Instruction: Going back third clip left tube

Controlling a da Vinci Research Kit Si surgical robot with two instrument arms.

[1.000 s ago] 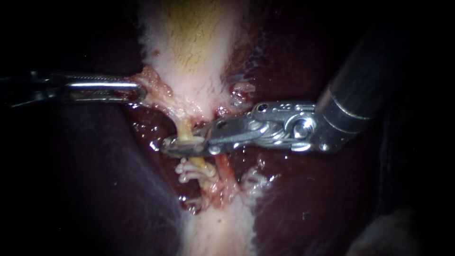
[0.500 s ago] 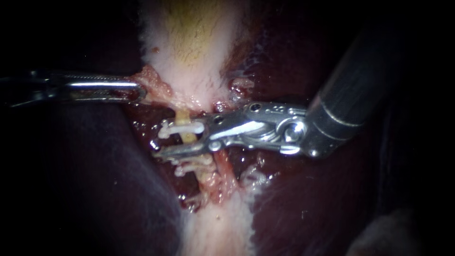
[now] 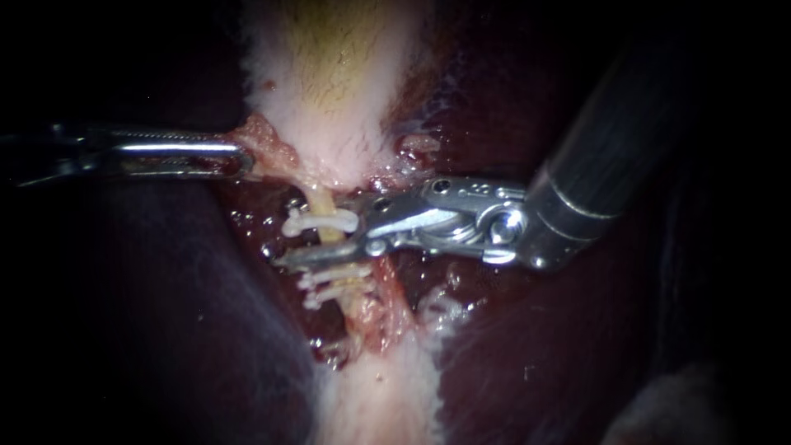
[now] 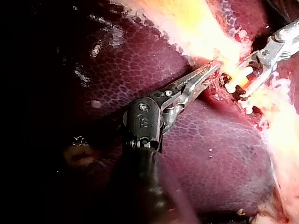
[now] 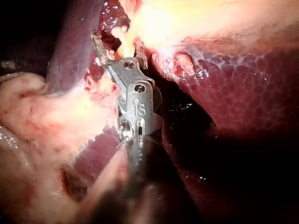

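Right pincer: your right instrument (image 3: pixel 317 239) is spread, straddling the left tube (image 3: pixel 318 200).
Clip (image 3: pixel 321 222): on the tube, inside the spread, crosswise to the tube.
Left pincer: your left instrument (image 3: pixel 239 156) is pinching the gallbladder edge (image 3: pixel 268 140).
Exit: probably back along your right shaft.

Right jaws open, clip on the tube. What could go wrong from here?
The right instrument has its open jaws astride the left tube, the lower jaw lying between the upper clip and the lower clips: withdrawing might snag or dislodge one. The left instrument is shut on tissue beside the gallbladder; a sudden pull might tear it.
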